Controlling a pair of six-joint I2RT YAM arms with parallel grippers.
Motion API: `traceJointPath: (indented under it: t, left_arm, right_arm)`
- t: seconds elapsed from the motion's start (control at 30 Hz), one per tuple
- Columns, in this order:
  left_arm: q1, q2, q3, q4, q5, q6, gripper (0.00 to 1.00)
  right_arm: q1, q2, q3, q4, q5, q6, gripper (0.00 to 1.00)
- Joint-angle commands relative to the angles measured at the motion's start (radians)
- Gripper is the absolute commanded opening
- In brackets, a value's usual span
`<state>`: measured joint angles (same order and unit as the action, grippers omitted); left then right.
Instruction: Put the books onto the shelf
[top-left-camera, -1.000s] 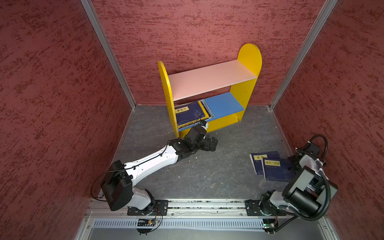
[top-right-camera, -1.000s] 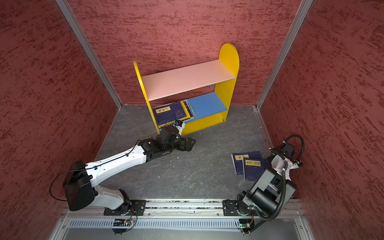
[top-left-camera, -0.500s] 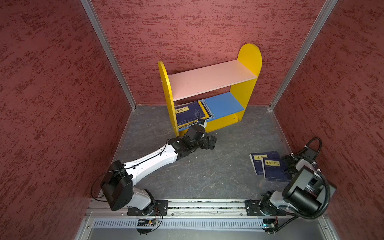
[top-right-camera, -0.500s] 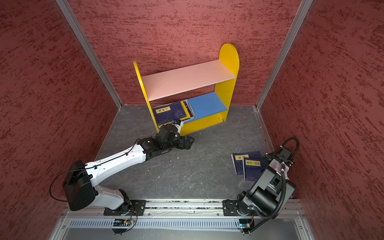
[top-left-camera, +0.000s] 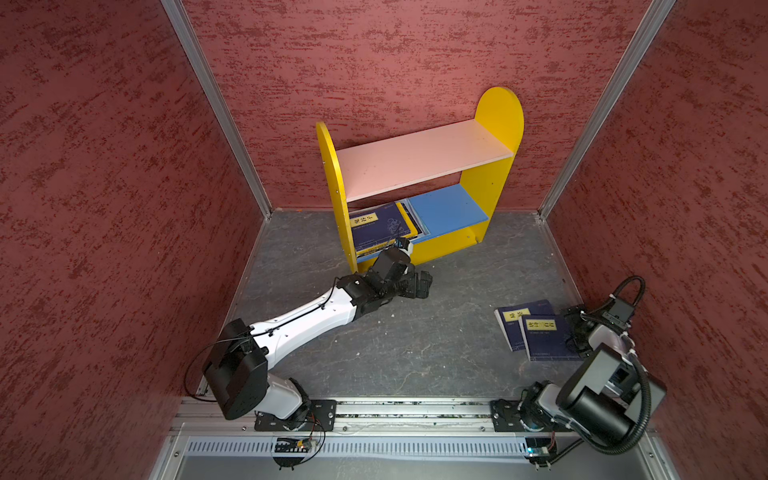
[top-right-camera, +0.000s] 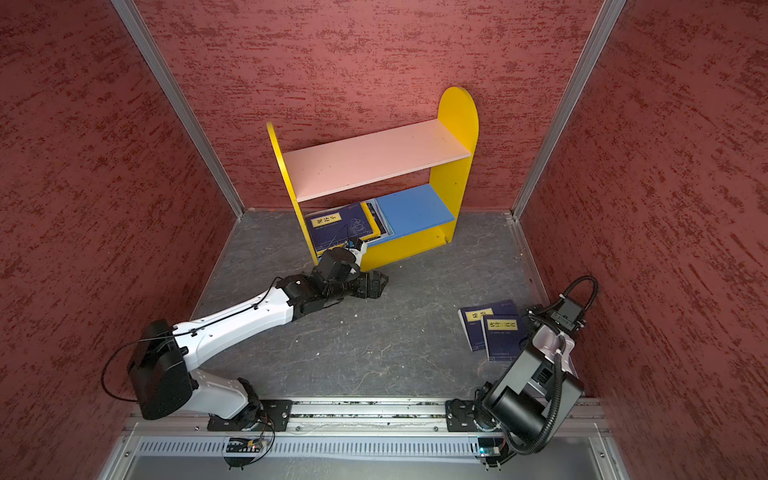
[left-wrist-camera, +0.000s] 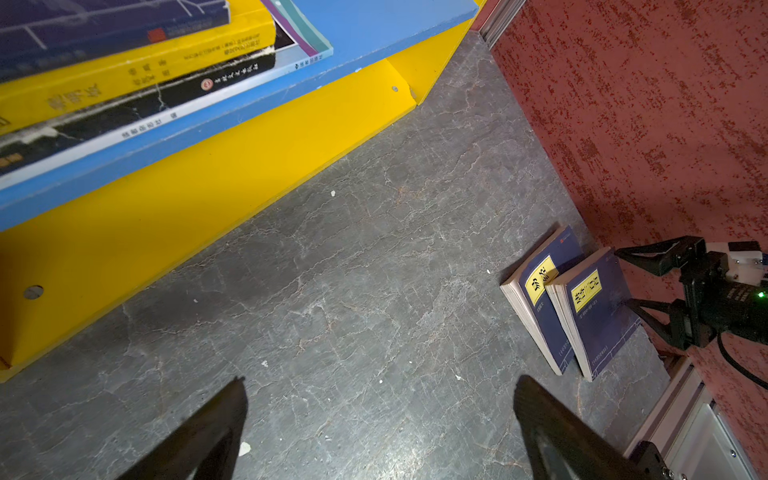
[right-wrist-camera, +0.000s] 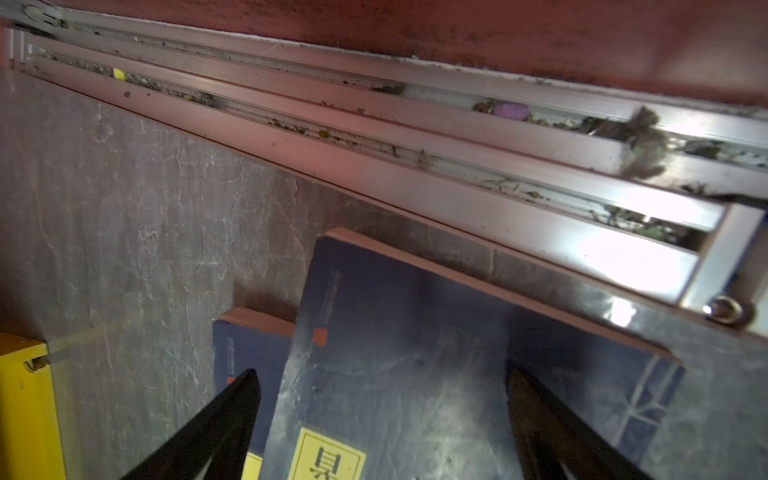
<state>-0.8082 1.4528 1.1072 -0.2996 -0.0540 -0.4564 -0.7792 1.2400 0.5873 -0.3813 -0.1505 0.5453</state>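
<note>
Two navy books (top-left-camera: 540, 338) are found overlapped by the bench's right edge, long axes running front to back. The right gripper (right-wrist-camera: 381, 374), spread wide and empty, is held just over the upper one; the left gripper (left-wrist-camera: 379, 380), also spread, is parked by the shelf (top-left-camera: 424, 164).

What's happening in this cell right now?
Two arms are shelving books. A stack of books already lies flat at the left end of the blue lower board of the shelf. The left tool is open and empty, low in front of the shelf. The right tool is open over the top navy book, which overlaps a second navy book on the floor; neither is gripped.
</note>
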Motion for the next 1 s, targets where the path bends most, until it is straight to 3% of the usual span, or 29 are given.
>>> traceJointPath:
  t: [0.0, 0.27, 0.53, 0.7, 0.83, 0.97]
  left_arm:
    - [0.007, 0.0, 0.016, -0.007, 0.01, -0.001, 0.99]
    - [0.009, -0.008, 0.003, -0.007, 0.008, -0.002, 0.99]
    - [0.017, -0.035, -0.022, -0.008, -0.012, -0.009, 0.99]
    - [0.021, -0.034, -0.027, -0.008, -0.004, -0.023, 0.99]
    - [0.021, -0.019, -0.003, -0.032, -0.003, -0.006, 0.99]
    - [0.021, -0.003, 0.008, -0.03, -0.002, 0.002, 0.99]
  right_arm:
    - [0.004, -0.001, 0.057, -0.091, 0.111, -0.049, 0.95]
    - [0.001, 0.057, 0.051, -0.096, 0.268, -0.055, 0.99]
    - [0.0, 0.108, 0.012, -0.008, 0.084, -0.037, 0.98]
    - [0.013, 0.1, -0.064, 0.083, -0.073, 0.047, 0.93]
    - [0.093, 0.049, -0.113, 0.144, -0.1, 0.15, 0.92]
    - [0.242, 0.002, -0.152, 0.184, -0.085, 0.305, 0.91]
